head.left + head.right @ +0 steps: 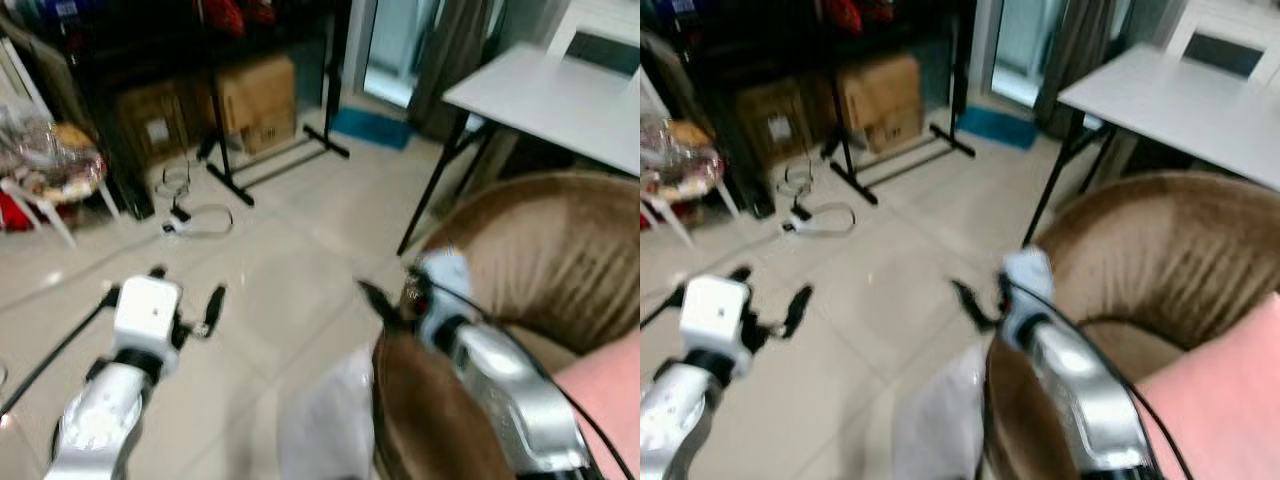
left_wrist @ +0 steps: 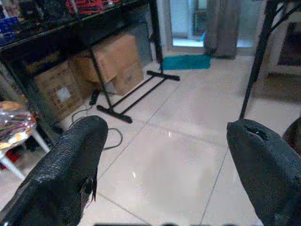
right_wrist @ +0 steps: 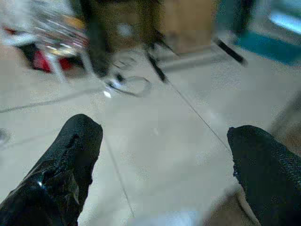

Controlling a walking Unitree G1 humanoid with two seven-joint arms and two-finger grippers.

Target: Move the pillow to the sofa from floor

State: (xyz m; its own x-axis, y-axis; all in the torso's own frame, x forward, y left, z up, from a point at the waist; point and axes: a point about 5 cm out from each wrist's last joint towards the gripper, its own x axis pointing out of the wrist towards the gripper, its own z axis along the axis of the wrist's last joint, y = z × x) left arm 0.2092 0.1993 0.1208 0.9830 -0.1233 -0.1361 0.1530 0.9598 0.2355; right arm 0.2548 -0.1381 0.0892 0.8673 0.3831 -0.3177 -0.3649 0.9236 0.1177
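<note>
A pink pillow-like surface (image 1: 610,400) lies at the bottom right, on the seat of the brown velvet sofa (image 1: 560,250). My right gripper (image 1: 395,295) is held up over the sofa's rounded brown arm (image 1: 430,420), pointing out over the tiled floor. It is open, and nothing lies between its fingers (image 3: 61,169). My left gripper (image 1: 185,290) hovers over bare floor to the left. It is also open and holds nothing, its fingers (image 2: 70,169) standing wide apart. A pale white, blurred object (image 1: 325,425) lies on the floor against the sofa's arm.
A white table (image 1: 560,95) with black legs stands behind the sofa. A black rack (image 1: 225,150) with cardboard boxes (image 1: 255,100) under it fills the back wall, with cables (image 1: 195,215) on the floor in front. A small white stool (image 1: 45,185) with wrapped things stands at the left.
</note>
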